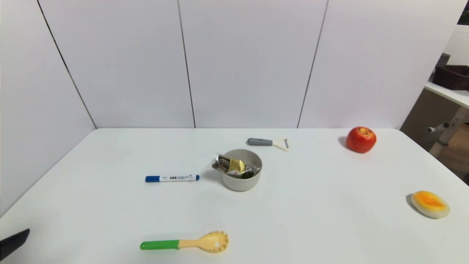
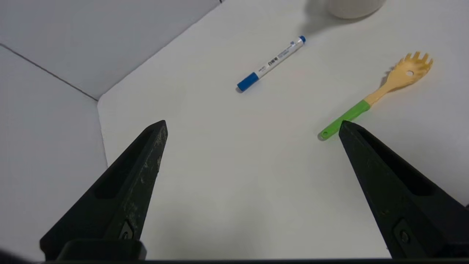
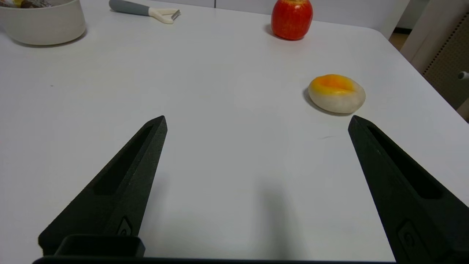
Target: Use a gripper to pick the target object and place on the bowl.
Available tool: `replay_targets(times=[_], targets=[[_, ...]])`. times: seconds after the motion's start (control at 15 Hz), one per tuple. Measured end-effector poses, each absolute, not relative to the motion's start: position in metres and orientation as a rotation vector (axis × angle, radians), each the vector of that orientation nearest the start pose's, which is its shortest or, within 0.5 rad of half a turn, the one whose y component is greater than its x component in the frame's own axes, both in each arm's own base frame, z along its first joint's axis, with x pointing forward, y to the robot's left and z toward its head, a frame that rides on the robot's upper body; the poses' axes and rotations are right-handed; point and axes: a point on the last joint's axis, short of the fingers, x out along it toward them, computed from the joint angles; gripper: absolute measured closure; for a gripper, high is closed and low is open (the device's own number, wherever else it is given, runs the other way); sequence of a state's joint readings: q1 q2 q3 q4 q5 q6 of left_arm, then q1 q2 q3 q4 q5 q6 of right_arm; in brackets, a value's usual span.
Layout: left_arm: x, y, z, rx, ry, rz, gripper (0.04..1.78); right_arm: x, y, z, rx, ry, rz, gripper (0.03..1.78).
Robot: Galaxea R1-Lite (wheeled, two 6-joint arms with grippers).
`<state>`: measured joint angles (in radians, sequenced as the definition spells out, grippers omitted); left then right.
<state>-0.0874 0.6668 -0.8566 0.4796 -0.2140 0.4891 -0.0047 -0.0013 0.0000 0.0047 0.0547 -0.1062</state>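
Note:
The clear packet of dark brown pieces with a gold label (image 1: 234, 167) lies across the light grey bowl (image 1: 242, 181), one end sticking out over the bowl's left rim. The bowl also shows in the right wrist view (image 3: 44, 24) and in the left wrist view (image 2: 353, 8). My left gripper (image 2: 253, 126) is open and empty, high over the table's near left corner; only a tip of it shows in the head view (image 1: 14, 242). My right gripper (image 3: 256, 123) is open and empty over the near right of the table, out of the head view.
A blue-capped white marker (image 1: 172, 178) lies left of the bowl. A green-handled pasta spoon (image 1: 187, 243) lies near the front. A grey-handled peeler (image 1: 269, 142) lies behind the bowl. A red apple (image 1: 361, 139) and an orange-topped pale object (image 1: 429, 204) sit at the right.

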Motion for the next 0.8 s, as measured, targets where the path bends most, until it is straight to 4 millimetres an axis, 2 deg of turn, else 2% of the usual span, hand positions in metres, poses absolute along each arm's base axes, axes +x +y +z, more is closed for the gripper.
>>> replay_targets(times=[0.2, 0.33, 0.67, 0.8], targets=[[-0.015, -0.004, 0.226, 0.408, 0.134, -0.295, 0.13, -0.023, 0.001, 0.075, -0.106, 0.001, 0.05, 0.1], [-0.025, -0.004, 0.193, 0.361, 0.108, -0.271, 0.13, -0.023, 0.001, 0.075, -0.106, 0.0, 0.05, 0.1], [-0.024, -0.004, 0.113, 0.265, -0.014, -0.225, 0.13, -0.023, 0.001, 0.075, -0.106, 0.0, 0.05, 0.1], [-0.024, -0.004, 0.097, 0.214, -0.074, -0.187, 0.13, -0.023, 0.001, 0.075, -0.106, 0.0, 0.05, 0.1]])
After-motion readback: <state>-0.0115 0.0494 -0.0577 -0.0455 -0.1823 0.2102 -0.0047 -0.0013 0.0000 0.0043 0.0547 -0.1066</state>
